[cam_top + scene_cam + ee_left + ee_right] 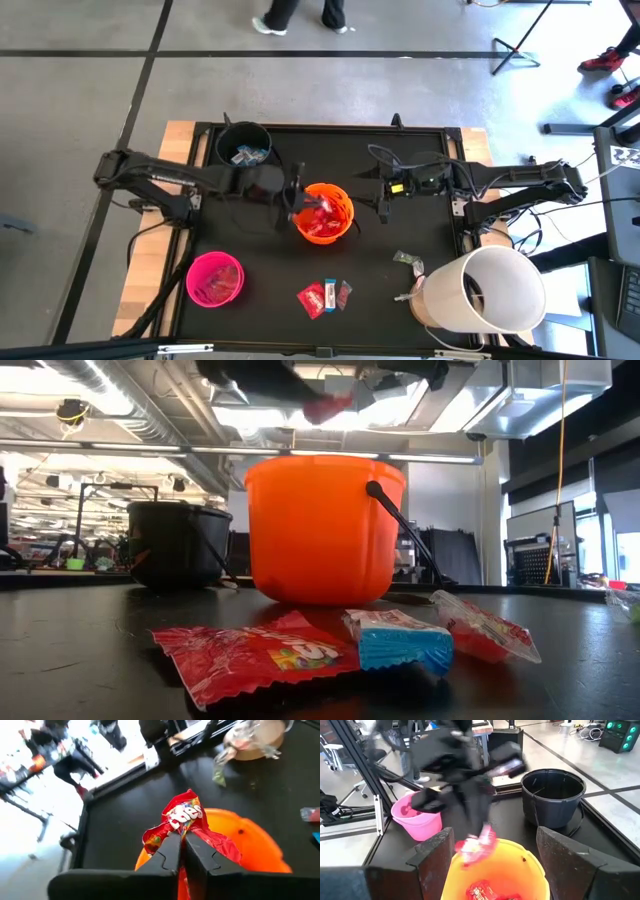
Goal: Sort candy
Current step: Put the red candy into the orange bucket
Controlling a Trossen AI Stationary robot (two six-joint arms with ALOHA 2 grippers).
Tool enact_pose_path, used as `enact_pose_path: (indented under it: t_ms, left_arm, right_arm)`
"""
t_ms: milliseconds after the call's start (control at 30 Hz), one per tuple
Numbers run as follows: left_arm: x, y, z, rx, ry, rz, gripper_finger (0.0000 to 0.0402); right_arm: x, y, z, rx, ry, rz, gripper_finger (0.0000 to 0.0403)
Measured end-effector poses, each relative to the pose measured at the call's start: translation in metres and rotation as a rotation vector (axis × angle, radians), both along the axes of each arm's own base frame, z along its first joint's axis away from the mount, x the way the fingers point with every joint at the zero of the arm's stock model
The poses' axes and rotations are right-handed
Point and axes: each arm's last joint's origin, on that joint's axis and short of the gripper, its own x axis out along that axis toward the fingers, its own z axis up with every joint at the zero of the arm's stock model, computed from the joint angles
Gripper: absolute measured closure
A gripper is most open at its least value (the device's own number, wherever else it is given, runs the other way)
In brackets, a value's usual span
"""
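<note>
The left gripper (182,851) has its two fingers pinched tight on a red candy packet (184,820). The packet is shiny and crinkled, with white letters on it. It hangs just above the orange bucket (325,212), over the bucket's rim.

The orange bucket stands in the middle of the black table (400,310). More red packets (322,224) lie inside it.

In front of the orange bucket, on the table, lie a few more sweets: a big red packet (255,655), a blue-and-white bar (397,639) and another small red one (483,629). The bar touches the big red packet.

The black bucket (245,145) stands behind the orange bucket, off to the left. It has blue-and-white sweets (245,155) in it. The pink bucket (214,278) stands in front of the orange one, also to the left. I can see something in it, but I cannot tell what.

A big white bucket (483,290) stands upright, to the right of the orange bucket, with loose sweets (409,260) near its base.

The right gripper (382,198) waits just right of the orange bucket, fingers spread wide, holding nothing.
</note>
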Motion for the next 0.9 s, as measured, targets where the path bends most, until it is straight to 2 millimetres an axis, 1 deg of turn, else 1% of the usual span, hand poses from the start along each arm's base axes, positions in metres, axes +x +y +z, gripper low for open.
enact_pose_path:
  t_ms: [67,167,333,400,467,533,600,667,767,900]
  left_arm:
    - [0.001,0.011,-0.004,-0.042,0.025,0.014,0.0383]
    - [0.001,0.017,-0.007,-0.074,0.042,0.007,0.0349]
    - [0.001,0.015,-0.008,-0.079,0.056,-0.002,0.0282]
    - [0.000,0.013,-0.006,-0.064,0.050,0.013,0.0263]
    - [-0.001,0.007,0.001,-0.057,0.028,0.008,0.0252]
    - [-0.001,-0.003,0.014,-0.070,-0.012,-0.033,0.0249]
    - [0.000,-0.018,0.027,-0.091,-0.052,-0.116,0.0249]
    - [-0.002,-0.036,0.032,-0.088,-0.063,-0.205,0.0249]
    - [-0.003,-0.060,0.027,-0.060,-0.043,-0.291,0.0248]
    - [-0.002,-0.089,0.011,-0.093,0.034,-0.344,0.0249]
  right_arm:
    - [0.000,0.000,-0.001,-0.001,0.006,0.000,0.0118]
    - [0.000,0.000,-0.002,-0.001,0.018,0.001,0.0118]
    - [-0.001,0.000,-0.003,-0.031,0.036,-0.006,0.0118]
    - [-0.001,-0.001,-0.004,-0.043,0.041,-0.013,0.0118]
    - [-0.001,-0.001,-0.004,-0.056,0.047,-0.017,0.0118]
    - [-0.001,-0.001,-0.004,-0.060,0.049,-0.017,0.0118]
    - [-0.001,-0.001,-0.004,-0.061,0.051,-0.017,0.0118]
    - [-0.001,-0.001,-0.005,-0.062,0.053,-0.016,0.0118]
    - [-0.001,-0.001,-0.005,-0.062,0.052,-0.016,0.0118]
    - [-0.001,-0.001,-0.005,-0.057,0.052,-0.014,0.0118]
